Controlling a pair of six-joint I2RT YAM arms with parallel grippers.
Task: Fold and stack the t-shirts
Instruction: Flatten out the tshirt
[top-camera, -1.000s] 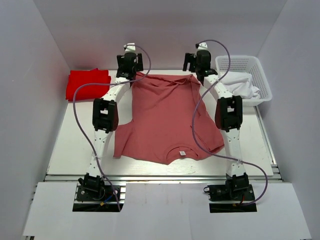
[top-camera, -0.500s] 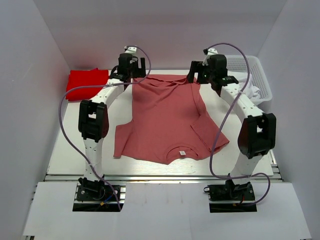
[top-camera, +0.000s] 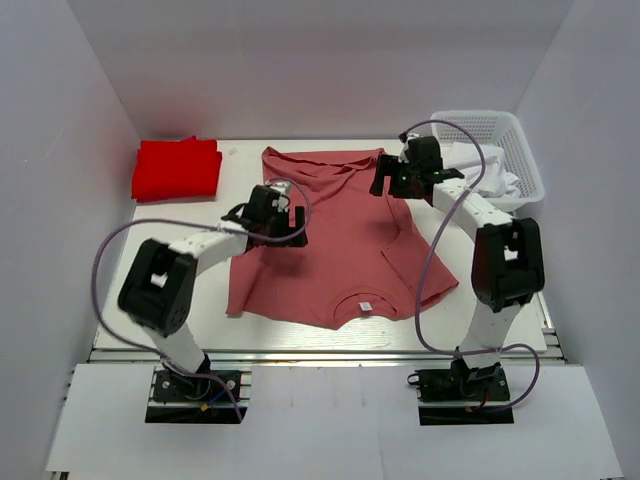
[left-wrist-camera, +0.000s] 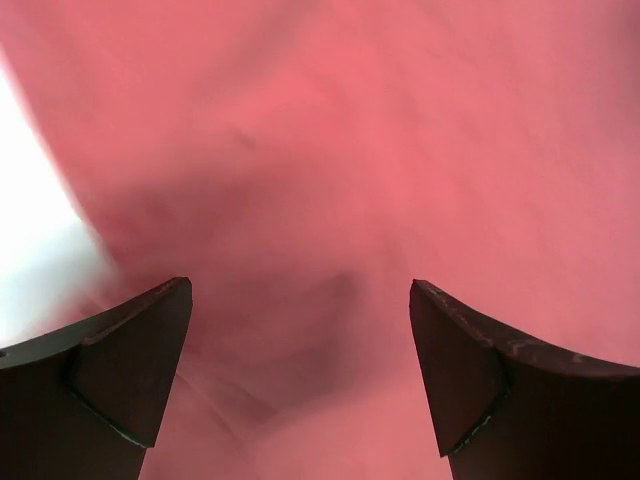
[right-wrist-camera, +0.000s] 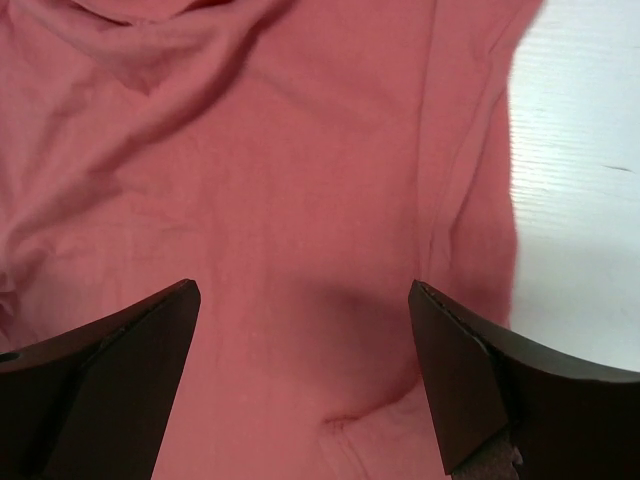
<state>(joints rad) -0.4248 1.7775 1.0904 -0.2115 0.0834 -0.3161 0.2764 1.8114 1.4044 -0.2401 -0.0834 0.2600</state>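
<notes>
First, nearest the arm bases: the dusty pink t-shirt (top-camera: 340, 250) lay spread flat on the white table (top-camera: 225, 178). Its neck opening and small white label (top-camera: 366, 305) pointed to the near edge, its hem to the back wall.

Left gripper (left-wrist-camera: 298, 300) hovered over the shirt's left edge, about halfway along its length. Fingers were spread wide with nothing between them. Its wrist view showed blurred pink cloth below and a sliver of table at the left. Contact with the cloth could not be judged.

Right gripper (right-wrist-camera: 303, 295) was farther back, over the shirt's far right part, close to the hem. Fingers were also wide apart and gripping nothing. Its wrist view showed a side seam, wrinkles and the shirt's edge, with bare table to the right.

At the far left corner, the bright red t-shirt (top-camera: 177, 168) sat folded, well apart from the pink one.

At the far right corner stood the white mesh basket (top-camera: 530, 165), with white cloth (top-camera: 485, 175) inside.
</notes>
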